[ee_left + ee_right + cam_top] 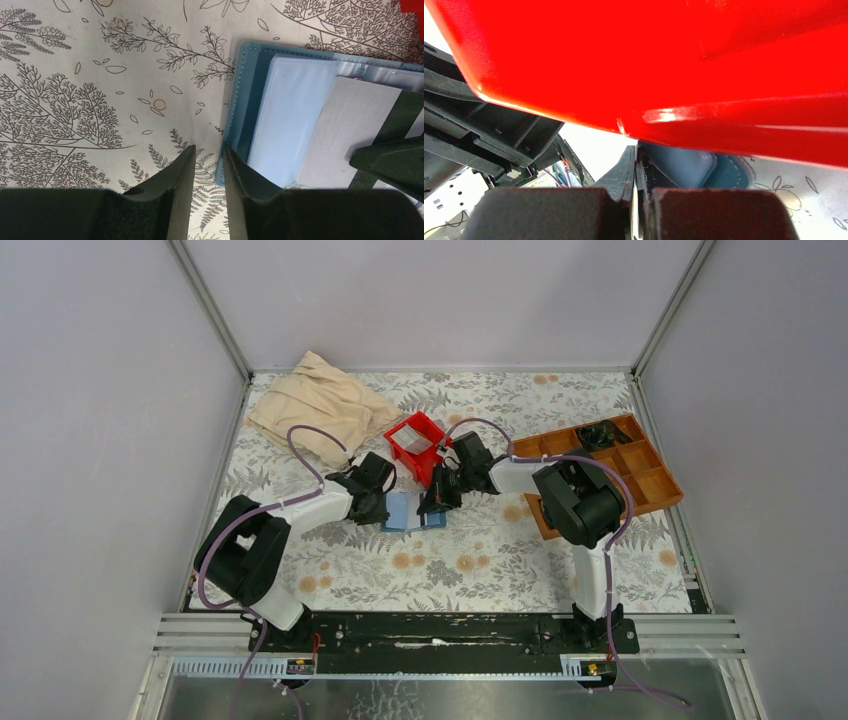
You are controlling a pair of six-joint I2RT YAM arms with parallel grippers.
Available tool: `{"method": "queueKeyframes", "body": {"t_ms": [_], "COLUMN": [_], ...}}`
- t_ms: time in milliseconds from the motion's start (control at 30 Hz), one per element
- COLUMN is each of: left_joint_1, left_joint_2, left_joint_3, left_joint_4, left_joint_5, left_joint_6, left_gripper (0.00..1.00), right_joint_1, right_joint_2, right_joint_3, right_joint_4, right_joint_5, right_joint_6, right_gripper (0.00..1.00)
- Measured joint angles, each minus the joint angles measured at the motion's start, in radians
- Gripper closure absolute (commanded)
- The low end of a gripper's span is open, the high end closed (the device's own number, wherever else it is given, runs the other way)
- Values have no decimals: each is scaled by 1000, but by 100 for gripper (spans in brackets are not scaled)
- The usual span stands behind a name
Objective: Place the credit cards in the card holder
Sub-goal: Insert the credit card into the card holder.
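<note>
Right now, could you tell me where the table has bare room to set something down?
Free: the near strip between the card holder and the arm bases, and the far strip behind the red bin, between the beige cloth and the wooden tray. Crowded: the centre, where left gripper and right gripper meet at it.

Card holder (243,100) open — grey card (350,132) atop

The left arm (310,508) and right arm (592,575) are built from white links and bulky black joint housings. A purple cable (292,440) is looped along each. Both bases are bolted to a black rail (440,635) at the table's (450,570) near edge. The left gripper (209,150) and right gripper (634,150) are fitted with dark, matte, wedge-shaped fingers (170,195).
</note>
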Motion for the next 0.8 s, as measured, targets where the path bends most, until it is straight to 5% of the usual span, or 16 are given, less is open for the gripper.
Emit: {"method": "queueKeyframes", "body": {"t_ms": [800], "left_joint_1": [0], "left_joint_2": [5], "left_joint_3": [-3], "left_joint_4": [5], "left_joint_5": [11], "left_joint_6": [0], "left_gripper": [67], "right_joint_1": [5], "right_joint_2": [5], "right_joint_3": [-29], "right_joint_4": [69], "right_joint_5": [4], "right_joint_6": [95], "right_gripper": [100]}}
